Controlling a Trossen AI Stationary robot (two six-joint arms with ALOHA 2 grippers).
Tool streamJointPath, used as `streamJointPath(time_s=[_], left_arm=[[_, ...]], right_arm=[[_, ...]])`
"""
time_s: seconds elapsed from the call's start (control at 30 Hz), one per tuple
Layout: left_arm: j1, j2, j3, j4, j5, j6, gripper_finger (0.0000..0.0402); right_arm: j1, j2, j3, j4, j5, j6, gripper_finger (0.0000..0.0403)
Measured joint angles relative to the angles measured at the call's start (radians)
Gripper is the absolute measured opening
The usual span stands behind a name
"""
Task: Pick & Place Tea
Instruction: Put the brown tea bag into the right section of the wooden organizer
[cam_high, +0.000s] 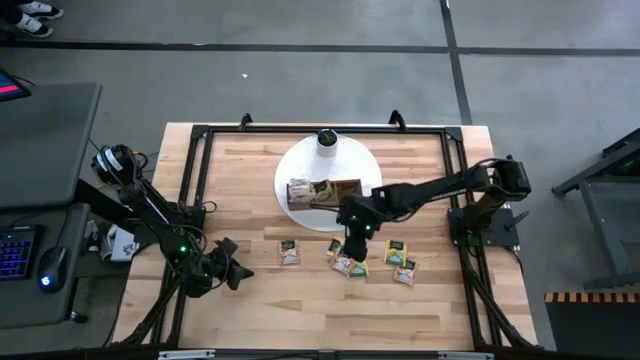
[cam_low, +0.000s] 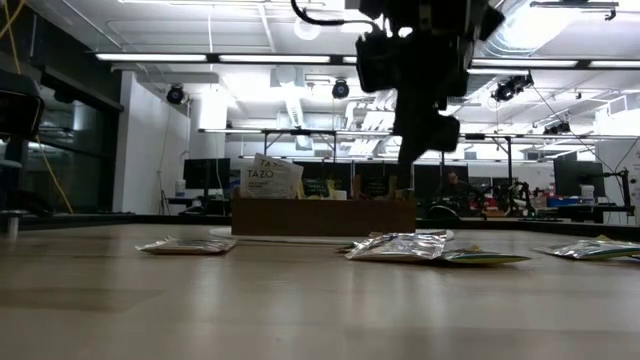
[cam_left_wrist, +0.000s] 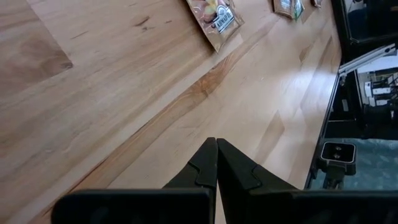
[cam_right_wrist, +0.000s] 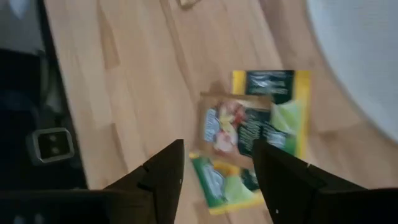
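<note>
I have the right arm stretched in from three o'clock, elbow bent, its right gripper (cam_right_wrist: 217, 165) pointing down with fingers apart and empty, hanging above a small pile of tea sachets (cam_high: 347, 262) just toward six o'clock from the white round plate (cam_high: 297, 160). More sachets (cam_high: 402, 262) lie at four o'clock of the pile, one (cam_high: 289, 252) at nine. The left gripper (cam_left_wrist: 216, 163) rests pressed together low at eight o'clock, over bare table (cam_high: 300, 310).
</note>
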Motion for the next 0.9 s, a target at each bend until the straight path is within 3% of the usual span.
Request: streamJointPath(time_s=[0.4, 0.9], left_arm=[[0.0, 0.0, 0.0, 0.0, 0.027, 0.001, 0.0001], [0.0, 0.0, 0.0, 0.0, 0.027, 0.001, 0.0001]], right_arm=[[0.011, 0.0, -0.227, 0.269, -0.039, 0.221, 0.0233], [0.016, 0.0, -0.262, 0.298, -0.005, 0.272, 0.0233]])
